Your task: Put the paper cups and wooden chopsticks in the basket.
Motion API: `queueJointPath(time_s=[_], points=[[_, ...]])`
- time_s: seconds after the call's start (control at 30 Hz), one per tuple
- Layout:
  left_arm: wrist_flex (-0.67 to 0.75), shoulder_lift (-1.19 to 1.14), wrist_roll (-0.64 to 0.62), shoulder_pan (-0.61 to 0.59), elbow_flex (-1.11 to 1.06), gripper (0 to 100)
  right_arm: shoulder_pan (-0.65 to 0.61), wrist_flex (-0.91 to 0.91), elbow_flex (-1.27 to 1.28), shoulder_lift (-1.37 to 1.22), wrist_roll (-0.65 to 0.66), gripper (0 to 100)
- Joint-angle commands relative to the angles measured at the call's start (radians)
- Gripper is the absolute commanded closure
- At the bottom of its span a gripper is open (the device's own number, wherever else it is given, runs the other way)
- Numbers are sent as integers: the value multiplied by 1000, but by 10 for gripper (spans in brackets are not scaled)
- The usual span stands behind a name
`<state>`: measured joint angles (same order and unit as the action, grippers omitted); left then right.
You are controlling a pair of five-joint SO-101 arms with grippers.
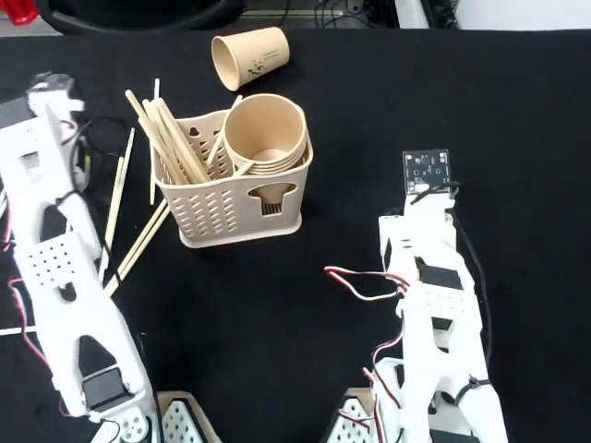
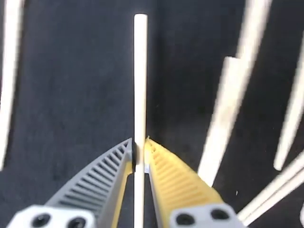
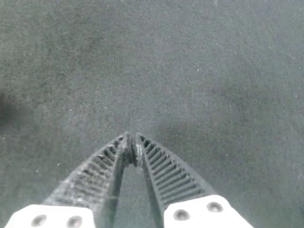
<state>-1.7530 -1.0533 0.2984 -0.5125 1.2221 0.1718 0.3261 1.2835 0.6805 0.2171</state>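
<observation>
A beige slotted basket point(image 1: 231, 217) stands on the black table. It holds stacked paper cups point(image 1: 265, 129) and a bundle of wooden chopsticks point(image 1: 171, 134). Another paper cup point(image 1: 249, 55) lies on its side behind the basket. Loose chopsticks point(image 1: 115, 198) lie on the cloth left of the basket, beside the left arm point(image 1: 55, 249). My left gripper point(image 2: 139, 147) is shut on one chopstick point(image 2: 140, 71), which points straight out past the fingertips, with other chopsticks point(image 2: 228, 114) lying beside it. My right gripper point(image 3: 132, 142) is shut on nothing above bare black cloth.
The right arm point(image 1: 434, 295) stretches over the table right of the basket, red and white wires point(image 1: 355, 281) looping off its side. A red object point(image 1: 14, 11) and dark cables sit past the table's far edge.
</observation>
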Motion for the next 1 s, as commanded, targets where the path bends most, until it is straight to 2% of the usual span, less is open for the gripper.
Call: queueJointPath(time_s=[0.0,0.37,0.47,0.73,0.97], points=[[-11,126,-84,-21,-102,971,-11,-20,-5,30,8,985],[25,552,-147,33,-618,971,-12,-20,-5,30,8,985],[118,697,-150,39,-771,971,-12,-20,-5,30,8,985],[511,1082,-149,50,-1313,971,-12,-20,-4,30,8,985],[717,1353,-152,62,-1544,971,-12,-20,-4,30,8,985]])
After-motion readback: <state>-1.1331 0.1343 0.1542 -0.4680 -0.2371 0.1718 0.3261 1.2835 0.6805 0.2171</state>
